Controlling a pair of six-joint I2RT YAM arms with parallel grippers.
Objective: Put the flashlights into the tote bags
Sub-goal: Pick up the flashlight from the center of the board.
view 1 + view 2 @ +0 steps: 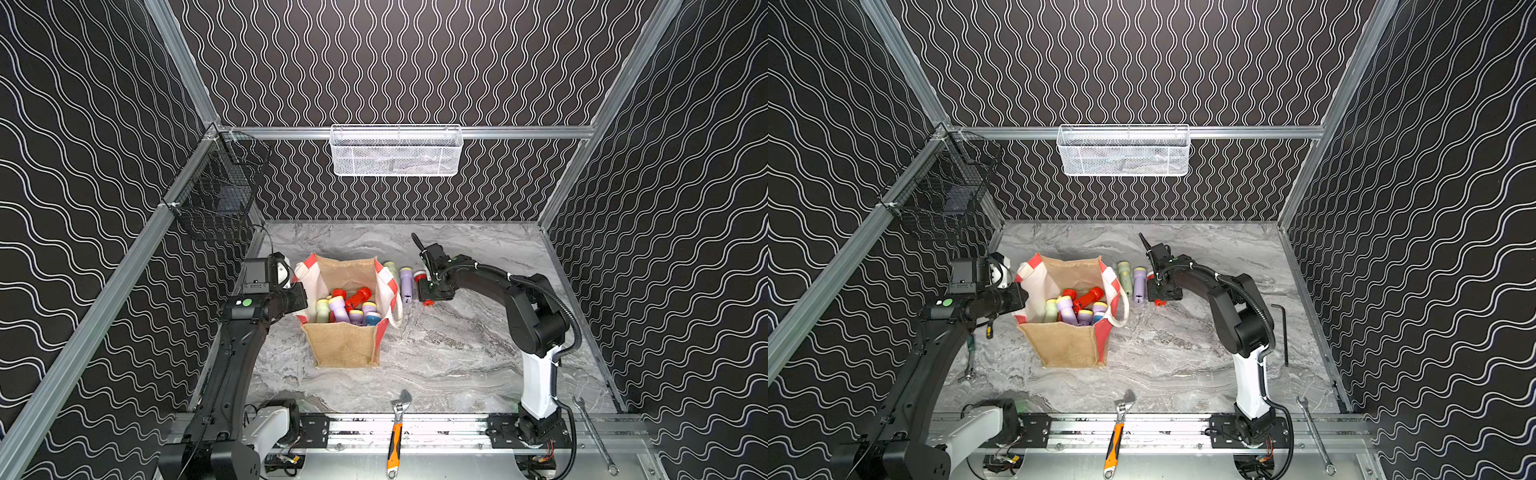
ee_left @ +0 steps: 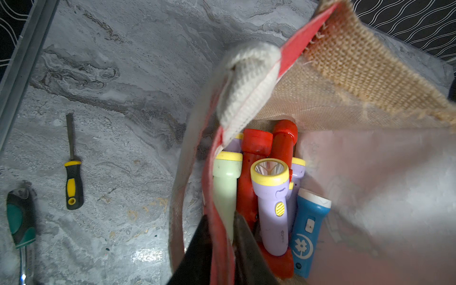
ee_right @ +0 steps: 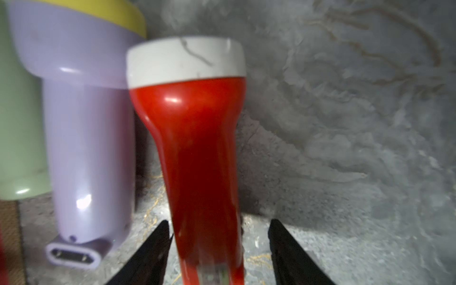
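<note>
Red flashlight flat on the table, beside the tote bag, toward the right edge. Lies head-away in line with the right tool, handle between its spread tips. Farther off, left tool pinching the bag's rim.

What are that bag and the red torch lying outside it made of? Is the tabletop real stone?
The tote bag looks like coarse woven jute: open tan weave, frayed rim. The red flashlight seems glossy moulded plastic, with sharp highlights and a matte white rim. The table shows grey marble veining; real stone or printed laminate, I cannot tell.
</note>
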